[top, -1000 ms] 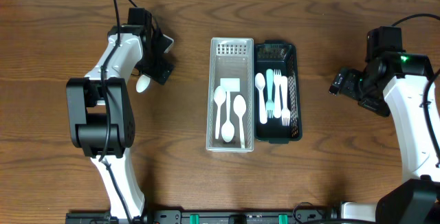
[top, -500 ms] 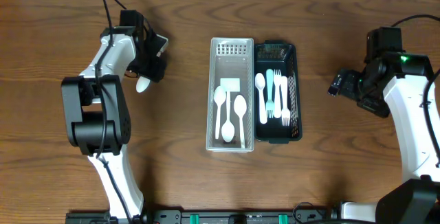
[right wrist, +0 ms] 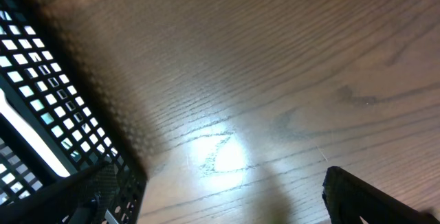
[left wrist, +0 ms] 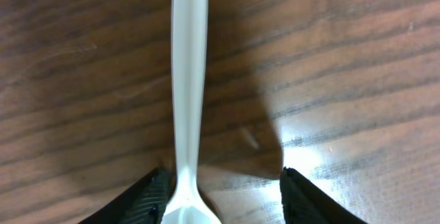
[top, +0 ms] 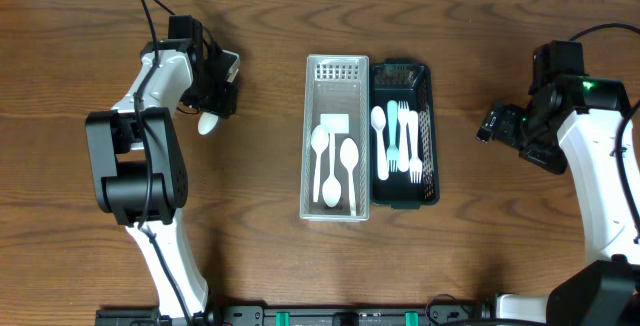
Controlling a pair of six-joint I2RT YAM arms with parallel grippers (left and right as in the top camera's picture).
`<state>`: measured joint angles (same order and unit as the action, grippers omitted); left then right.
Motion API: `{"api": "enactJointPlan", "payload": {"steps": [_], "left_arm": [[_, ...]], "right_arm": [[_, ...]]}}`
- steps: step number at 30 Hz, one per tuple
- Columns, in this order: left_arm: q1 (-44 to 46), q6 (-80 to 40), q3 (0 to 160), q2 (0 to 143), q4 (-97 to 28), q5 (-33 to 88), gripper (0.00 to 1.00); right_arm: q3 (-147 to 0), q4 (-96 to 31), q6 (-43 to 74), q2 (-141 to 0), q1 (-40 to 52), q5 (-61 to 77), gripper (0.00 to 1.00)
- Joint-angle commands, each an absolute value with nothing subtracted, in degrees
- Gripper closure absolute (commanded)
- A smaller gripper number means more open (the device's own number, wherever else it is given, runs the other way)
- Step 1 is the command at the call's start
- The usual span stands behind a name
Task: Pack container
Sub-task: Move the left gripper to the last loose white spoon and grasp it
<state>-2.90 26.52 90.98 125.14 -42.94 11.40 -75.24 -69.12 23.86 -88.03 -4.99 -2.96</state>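
Spoon (left wrist: 188, 80) handle lies between spread fingers of left gripper (left wrist: 225, 186) in wrist view; overhead shows only its bowl. Right gripper (right wrist: 220, 189) gapes, empty. Since earlier, left gripper edged toward 9 o'clock.

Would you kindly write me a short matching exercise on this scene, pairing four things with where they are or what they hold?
Things:
1. loose spoon
2. white basket
3. black basket
4. right gripper

Descriptions:
A. has forks in it
B. over bare wood, to the right of both baskets, jaws open
C. lies on the table between the open jaws of the left gripper
D. has spoons in it, no forks

Pairs: 1-C, 2-D, 3-A, 4-B
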Motion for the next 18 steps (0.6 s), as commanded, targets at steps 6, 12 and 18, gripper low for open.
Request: {"api": "enactJointPlan", "payload": {"steps": [6, 12, 18], "left_arm": [[-3.1, 25.8, 90.0, 129.1, -43.4, 6.9, 0.58], [-3.0, 24.3, 90.0, 128.9, -47.1, 6.9, 0.94], [-3.0, 17.7, 90.6, 124.7, -55.4, 7.0, 0.94]], "right_arm": [[-75.2, -69.1, 23.7, -88.2, -4.1, -2.7, 0.01], [-75.2, -69.2, 23.7, -88.2, -4.1, -2.7, 0.01], [-75.2, -69.2, 23.7, -88.2, -4.1, -2.7, 0.01]]}}
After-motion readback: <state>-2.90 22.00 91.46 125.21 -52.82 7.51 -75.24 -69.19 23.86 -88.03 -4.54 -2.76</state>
